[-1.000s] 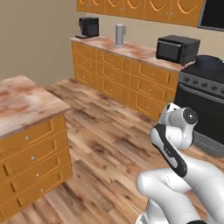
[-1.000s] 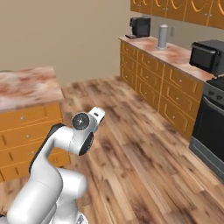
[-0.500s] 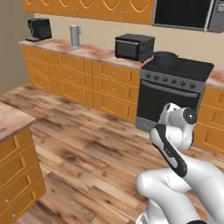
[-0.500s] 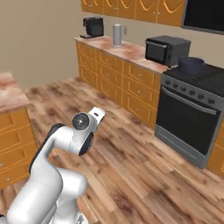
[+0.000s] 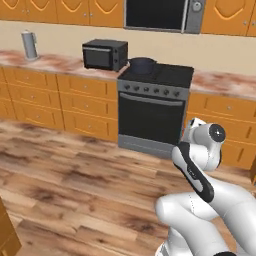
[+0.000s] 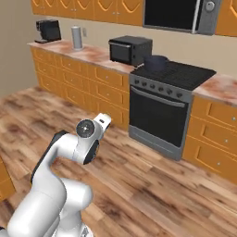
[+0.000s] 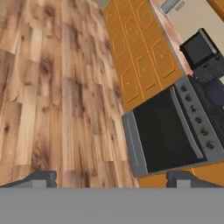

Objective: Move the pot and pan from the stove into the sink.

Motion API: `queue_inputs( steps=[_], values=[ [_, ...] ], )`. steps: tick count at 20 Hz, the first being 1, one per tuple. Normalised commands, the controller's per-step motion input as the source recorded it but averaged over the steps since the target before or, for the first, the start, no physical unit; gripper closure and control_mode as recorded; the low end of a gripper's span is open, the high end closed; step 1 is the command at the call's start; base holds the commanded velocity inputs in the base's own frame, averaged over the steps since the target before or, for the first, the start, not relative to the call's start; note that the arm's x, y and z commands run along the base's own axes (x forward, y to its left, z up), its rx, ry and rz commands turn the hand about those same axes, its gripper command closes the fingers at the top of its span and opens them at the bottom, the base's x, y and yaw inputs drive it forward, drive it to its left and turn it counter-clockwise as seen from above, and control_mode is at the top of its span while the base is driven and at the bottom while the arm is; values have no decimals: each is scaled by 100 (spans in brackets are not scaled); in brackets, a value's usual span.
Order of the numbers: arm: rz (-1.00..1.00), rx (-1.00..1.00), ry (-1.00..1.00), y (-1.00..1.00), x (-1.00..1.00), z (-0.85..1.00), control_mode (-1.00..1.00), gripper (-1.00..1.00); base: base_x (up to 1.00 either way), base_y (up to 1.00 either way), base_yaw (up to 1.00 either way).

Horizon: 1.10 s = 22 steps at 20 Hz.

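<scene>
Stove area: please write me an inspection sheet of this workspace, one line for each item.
Surface: stove stands between orange cabinets, dark grate top.
Job's things: pot sits on the stove's rear left side; whether a pan lies there cannot be told; sink nothing seen.
Clutter: toaster oven on the counter beside the stove; grey canister and coffee maker farther along.
Grippers: gripper open, fingers empty, above the wooden floor, far from the stove.
Cables: nothing seen.
Surroundings: microwave above the stove.

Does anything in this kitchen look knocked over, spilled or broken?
Nothing stands out. The pot sits upright on the stove, the oven door is shut, and the toaster oven stands square on the counter.
</scene>
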Motion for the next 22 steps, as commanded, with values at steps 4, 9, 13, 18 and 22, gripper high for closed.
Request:
queue_inputs(
  steps=[4, 9, 13, 18, 22],
  values=[
    [0, 0, 0, 0, 0, 0, 100, -100, 0, 0, -43],
    [0, 0, 0, 0, 0, 0, 100, -100, 0, 0, -43],
    [0, 0, 0, 0, 0, 0, 100, -100, 0, 0, -43],
    [0, 0, 0, 0, 0, 0, 100, -100, 0, 0, -42],
    [0, 0, 0, 0, 0, 0, 100, -100, -4, -15, -37]
  ],
)
